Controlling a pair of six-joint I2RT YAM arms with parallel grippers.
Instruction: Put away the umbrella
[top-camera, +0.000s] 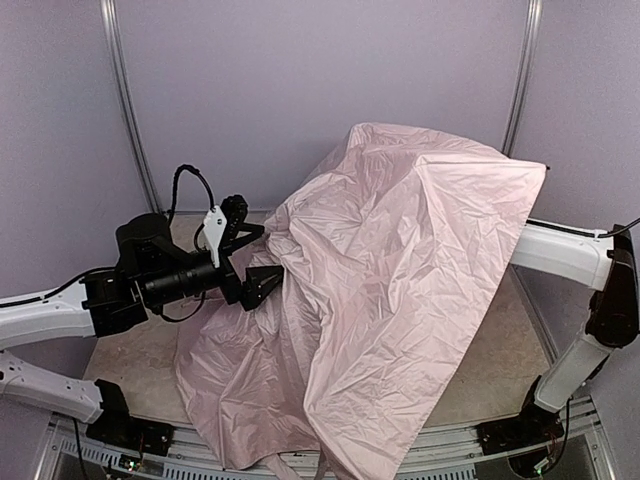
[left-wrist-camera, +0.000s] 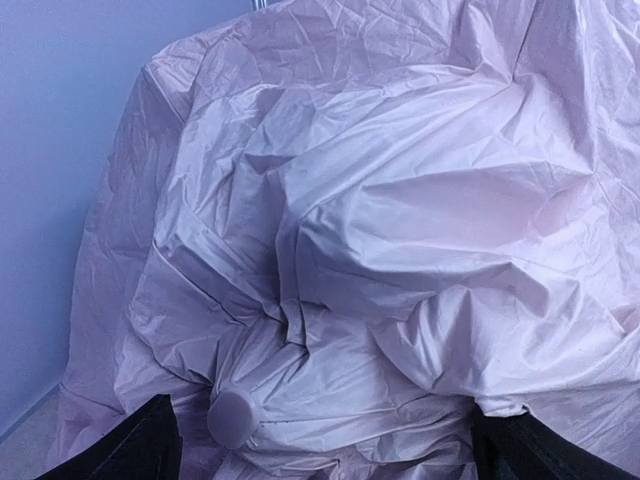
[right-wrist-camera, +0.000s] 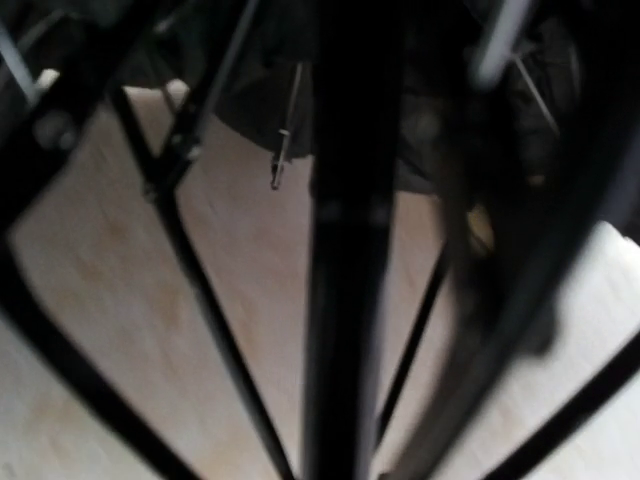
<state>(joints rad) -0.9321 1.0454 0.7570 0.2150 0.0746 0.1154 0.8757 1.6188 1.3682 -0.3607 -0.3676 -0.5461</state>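
Observation:
The umbrella (top-camera: 400, 280) lies half collapsed, its pale pink fabric draped over most of the table. My left gripper (top-camera: 266, 257) is open at the fabric's left edge, holding nothing. In the left wrist view its dark fingers (left-wrist-camera: 150, 448) flank the bunched fabric, and the umbrella's small pale top cap (left-wrist-camera: 232, 418) sits just inside the left one. My right arm (top-camera: 560, 250) reaches under the canopy, so its gripper is hidden from above. The right wrist view shows the black shaft (right-wrist-camera: 345, 300) running down the middle into the jaws, which are shut on it, with thin ribs (right-wrist-camera: 195, 270) around it.
The tan table top (top-camera: 135, 365) shows at the left and right (top-camera: 500, 360) of the fabric. Pink fabric hangs over the near edge (top-camera: 300, 455). Grey walls close the back, with a metal post (top-camera: 125, 110) on the left.

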